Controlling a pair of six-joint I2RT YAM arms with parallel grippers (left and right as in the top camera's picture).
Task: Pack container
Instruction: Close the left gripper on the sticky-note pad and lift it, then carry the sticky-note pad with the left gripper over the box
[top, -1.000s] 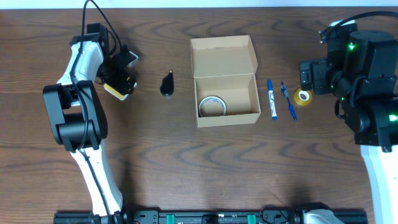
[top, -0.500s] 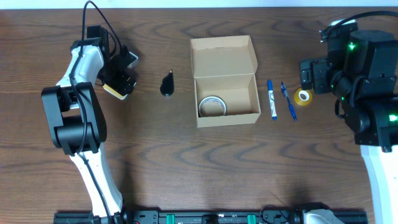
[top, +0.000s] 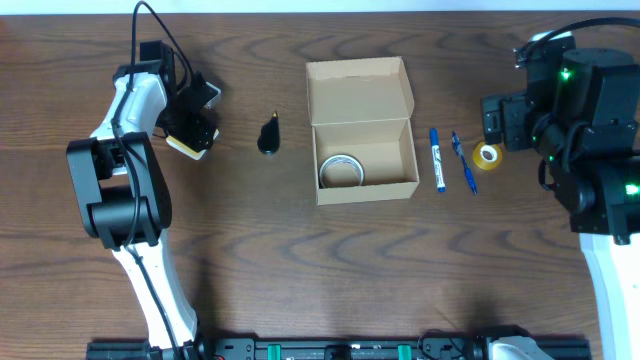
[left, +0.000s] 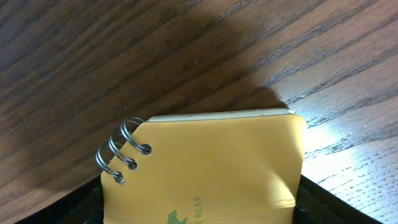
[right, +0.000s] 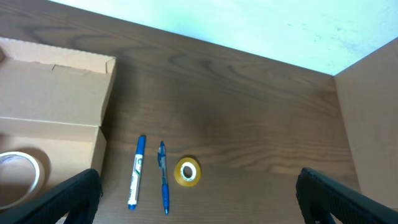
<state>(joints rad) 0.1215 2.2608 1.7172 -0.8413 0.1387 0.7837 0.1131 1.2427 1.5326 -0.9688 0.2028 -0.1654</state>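
Working the pick-up step of the packing job, I have the left end effector (left: 199, 210) down over a yellow spiral-bound notebook (left: 211, 162), which lies well apart from the container (top: 366, 192), out at its 9 o'clock on the surface (top: 300, 270). In the left wrist view the dark fingers (left: 84, 202) sit on either side of the cover. I cannot tell whether they are pinching it or only bracketing it.

The container sits at the middle of the surface, with its flap lid (top: 358, 92) thrown back toward 12 o'clock. A clear tape roll (top: 341, 170) rests inside, near the wall at 9 o'clock. The right end effector (right: 199, 202) is spread wide with nothing between its fingers. It hangs above a blue marker (right: 136, 171), a blue pen (right: 163, 177) and a yellow tape roll (right: 187, 172), all lined up just off the container's 3 o'clock side. A small black item (top: 270, 135), which I cannot identify, lies between the notebook and the container.

As I judge it, the next move needs a firm squeeze across the notebook's edges. Then it needs a lift and a carry toward 3 o'clock, and a drop into the bare part of the container beside the roll.
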